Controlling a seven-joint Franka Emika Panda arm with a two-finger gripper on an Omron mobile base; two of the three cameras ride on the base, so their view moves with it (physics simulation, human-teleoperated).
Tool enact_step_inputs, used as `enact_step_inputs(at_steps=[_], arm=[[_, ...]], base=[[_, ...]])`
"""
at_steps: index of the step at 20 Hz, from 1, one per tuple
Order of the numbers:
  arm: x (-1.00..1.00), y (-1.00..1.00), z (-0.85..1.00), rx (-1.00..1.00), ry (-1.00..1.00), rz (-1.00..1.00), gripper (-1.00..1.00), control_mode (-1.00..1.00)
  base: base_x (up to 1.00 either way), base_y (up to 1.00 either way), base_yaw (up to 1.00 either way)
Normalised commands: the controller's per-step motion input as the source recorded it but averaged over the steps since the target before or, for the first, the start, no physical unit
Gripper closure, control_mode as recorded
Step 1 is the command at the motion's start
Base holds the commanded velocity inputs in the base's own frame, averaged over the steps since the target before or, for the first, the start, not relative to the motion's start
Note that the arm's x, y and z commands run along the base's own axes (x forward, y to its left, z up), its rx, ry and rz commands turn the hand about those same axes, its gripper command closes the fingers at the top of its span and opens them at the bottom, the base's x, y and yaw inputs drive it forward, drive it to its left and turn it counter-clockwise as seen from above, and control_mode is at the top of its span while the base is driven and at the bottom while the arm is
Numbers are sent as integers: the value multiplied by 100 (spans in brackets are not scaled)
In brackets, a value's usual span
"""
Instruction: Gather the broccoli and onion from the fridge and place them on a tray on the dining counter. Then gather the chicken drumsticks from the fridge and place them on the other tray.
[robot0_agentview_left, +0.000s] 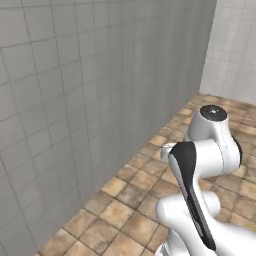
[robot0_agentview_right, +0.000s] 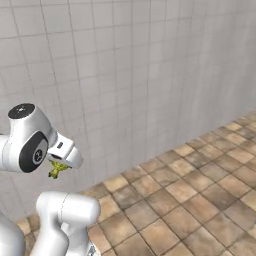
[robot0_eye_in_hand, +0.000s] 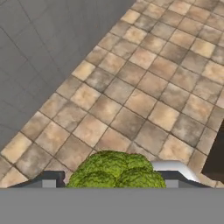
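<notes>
Green, lumpy broccoli (robot0_eye_in_hand: 117, 170) sits between the two dark fingertips (robot0_eye_in_hand: 49, 179) of the gripper (robot0_eye_in_hand: 109, 181) in the hand view, its crown pressed against both pads. The gripper is clenched on the broccoli, with the jaws standing wide because the piece itself is wide.

Left of the gripper in the hand view, a grey tiled wall (robot0_eye_in_hand: 48, 48) runs diagonally. Ahead of and below the gripper lies the brown stone-tile floor (robot0_eye_in_hand: 148, 87). A dark edge shows at the far right of that view; what it belongs to cannot be told.

In the right base view, the broccoli (robot0_agentview_right: 57, 169) hangs just under the white hand (robot0_agentview_right: 62, 150), which is tucked in close beside the arm (robot0_agentview_right: 30, 145). The folded posture appears to be a carrying pose: holding the load near the body keeps it steady while the base travels. The wall (robot0_agentview_right: 140, 75) stands beyond the gripper and the floor (robot0_agentview_right: 190, 200) spreads to its right.

In the left base view, the arm (robot0_agentview_left: 210, 150) is folded over the floor (robot0_agentview_left: 125, 200) with the wall (robot0_agentview_left: 75, 100) to its left.

Judged against the task, the broccoli is in hand and in transit; it is not yet on a tray. The onion and both drumsticks remain to be delivered.
</notes>
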Motion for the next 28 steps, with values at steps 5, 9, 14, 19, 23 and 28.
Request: enact_step_inputs(at_steps=[5,9,14,19,23,28], arm=[[0,0,0,0,0,0,100,100],[0,0,0,0,0,0,100,100],[0,0,0,0,0,0,100,100],[0,0,0,0,0,0,100,100],[0,0,0,0,0,0,100,100],[0,0,0,0,0,0,100,100]], base=[[56,49,-76],[46,33,-81],[30,13,-86],[47,26,-83],[81,94,-50],[100,88,-23]])
